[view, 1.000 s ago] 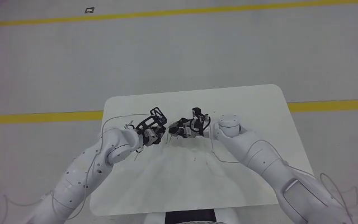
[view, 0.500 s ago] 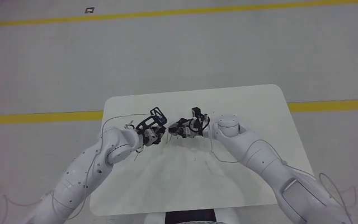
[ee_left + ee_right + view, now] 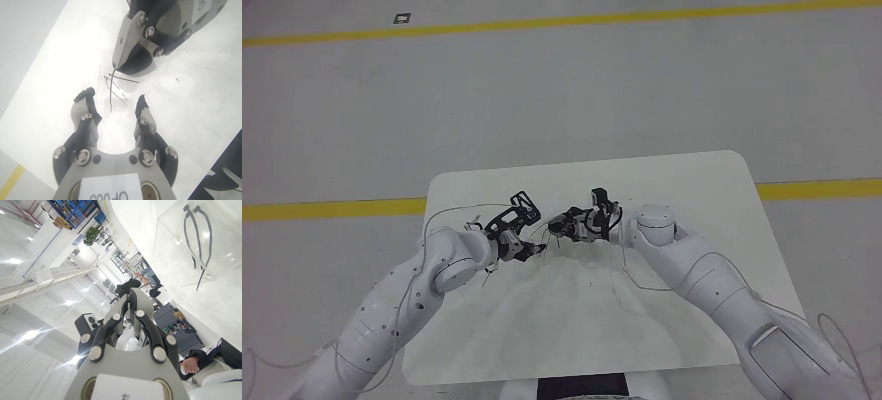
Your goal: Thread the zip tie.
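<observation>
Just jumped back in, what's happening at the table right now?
The right hand is shut on one black zip tie, holding it by one end so it hangs above a clear tray of spare ties. The left hand is open, facing the dangling end, holding nothing. The tie isn't looped yet.

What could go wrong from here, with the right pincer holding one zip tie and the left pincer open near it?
1. The right pincer pinches the zip tie only at its very end, so it may slip or swing.
2. The open left pincer faces a thin, hanging strip; closing may miss or bend it.
3. Loose ties lie on the clear plate just beyond; the left pincer might catch one instead.
</observation>
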`<action>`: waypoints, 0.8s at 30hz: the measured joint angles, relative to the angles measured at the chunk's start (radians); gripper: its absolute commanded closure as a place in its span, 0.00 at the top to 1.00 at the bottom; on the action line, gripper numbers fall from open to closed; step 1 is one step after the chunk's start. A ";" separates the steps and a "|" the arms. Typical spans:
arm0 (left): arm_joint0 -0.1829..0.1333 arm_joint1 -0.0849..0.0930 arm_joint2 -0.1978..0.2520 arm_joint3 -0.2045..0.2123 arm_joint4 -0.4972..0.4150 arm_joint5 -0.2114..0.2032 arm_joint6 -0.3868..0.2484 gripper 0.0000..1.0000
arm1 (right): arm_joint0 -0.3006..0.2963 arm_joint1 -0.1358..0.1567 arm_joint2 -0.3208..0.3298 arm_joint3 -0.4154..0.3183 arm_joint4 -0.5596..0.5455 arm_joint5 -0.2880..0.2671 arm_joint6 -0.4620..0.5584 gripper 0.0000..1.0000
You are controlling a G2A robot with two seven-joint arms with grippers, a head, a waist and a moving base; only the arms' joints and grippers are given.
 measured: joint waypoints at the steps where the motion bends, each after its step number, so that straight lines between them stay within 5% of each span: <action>1: 0.002 0.000 -0.005 0.003 -0.004 0.005 0.006 1.00 | -0.006 0.003 0.010 -0.006 -0.006 -0.010 -0.005 0.00; 9: 0.027 0.024 -0.096 0.050 -0.259 -0.015 0.026 1.00 | -0.075 0.033 0.081 -0.096 -0.124 -0.170 -0.036 0.00; 16: 0.025 0.027 -0.100 0.063 -0.252 -0.014 0.022 1.00 | -0.075 0.033 0.081 -0.096 -0.121 -0.167 -0.037 0.00; 18: 0.032 0.023 -0.110 0.090 -0.284 -0.001 0.049 1.00 | -0.090 0.035 0.092 -0.112 -0.137 -0.206 -0.066 0.00; 21: 0.033 0.019 -0.148 0.175 -0.475 0.007 0.082 1.00 | -0.118 0.042 0.119 -0.135 -0.162 -0.287 -0.077 0.00; 24: 0.032 0.018 -0.186 0.259 -0.719 -0.013 0.036 1.00 | -0.143 0.049 0.142 -0.157 -0.195 -0.353 -0.068 0.00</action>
